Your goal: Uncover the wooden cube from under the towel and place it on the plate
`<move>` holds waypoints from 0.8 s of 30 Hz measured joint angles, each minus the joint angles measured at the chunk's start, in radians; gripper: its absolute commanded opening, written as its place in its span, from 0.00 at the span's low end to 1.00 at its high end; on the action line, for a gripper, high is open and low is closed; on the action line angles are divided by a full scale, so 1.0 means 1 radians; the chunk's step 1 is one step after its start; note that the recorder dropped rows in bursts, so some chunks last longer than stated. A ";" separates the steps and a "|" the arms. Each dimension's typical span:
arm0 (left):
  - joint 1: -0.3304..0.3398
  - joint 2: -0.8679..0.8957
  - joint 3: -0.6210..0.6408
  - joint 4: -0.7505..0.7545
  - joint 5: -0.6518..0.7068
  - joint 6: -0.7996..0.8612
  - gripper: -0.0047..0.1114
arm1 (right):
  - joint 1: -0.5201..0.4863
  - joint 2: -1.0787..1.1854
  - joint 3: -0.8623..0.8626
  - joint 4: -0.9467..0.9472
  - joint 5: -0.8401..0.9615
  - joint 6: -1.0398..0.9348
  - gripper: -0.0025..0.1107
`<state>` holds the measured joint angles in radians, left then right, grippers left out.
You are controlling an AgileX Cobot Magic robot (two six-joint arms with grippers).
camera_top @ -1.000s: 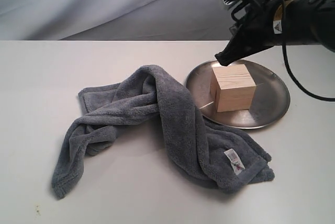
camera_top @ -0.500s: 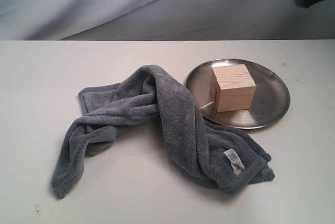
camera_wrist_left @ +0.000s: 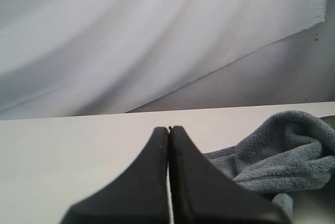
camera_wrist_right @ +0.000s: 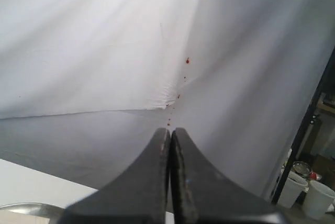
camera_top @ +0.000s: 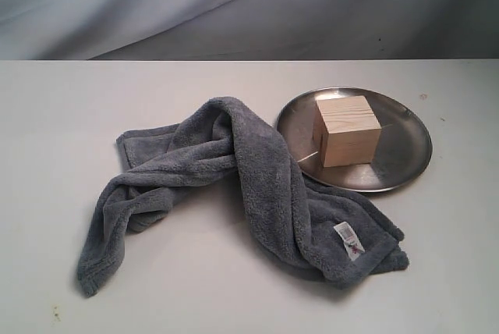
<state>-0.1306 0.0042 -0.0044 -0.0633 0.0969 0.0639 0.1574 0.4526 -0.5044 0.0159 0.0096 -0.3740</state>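
The wooden cube (camera_top: 347,129) stands uncovered on the plate (camera_top: 405,147) at right, with the towel (camera_top: 257,170) heaped against its left rim. The left gripper (camera_wrist_left: 168,130) and right gripper (camera_wrist_right: 170,130) are pinched together, empty. The right looks nearer the plate.

cube (camera_top: 348,129): pale tan, grain lines | towel (camera_top: 249,174): blue-grey, white/red label | plate (camera_top: 405,147): shiny silver

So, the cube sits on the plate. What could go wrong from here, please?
1. The towel overlaps the near-left rim of the plate. If anything pulls the towel, it might drag or tip the plate.
2. The cube sits off centre, toward the towel side. A jolt could perhaps slide it over the low rim.
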 measured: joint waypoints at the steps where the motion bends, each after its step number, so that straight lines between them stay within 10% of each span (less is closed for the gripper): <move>1: 0.000 0.000 0.000 0.000 0.000 0.000 0.04 | 0.000 -0.030 0.023 0.015 0.000 -0.004 0.02; 20: 0.000 0.000 0.000 0.000 0.000 0.000 0.04 | 0.000 -0.447 0.330 0.232 0.087 -0.019 0.02; 24: 0.000 0.000 0.000 0.000 0.000 0.000 0.04 | 0.000 -0.450 0.361 0.179 0.150 0.256 0.02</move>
<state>-0.1306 0.0042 -0.0044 -0.0633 0.0969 0.0639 0.1574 0.0030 -0.1430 0.1948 0.1593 -0.1181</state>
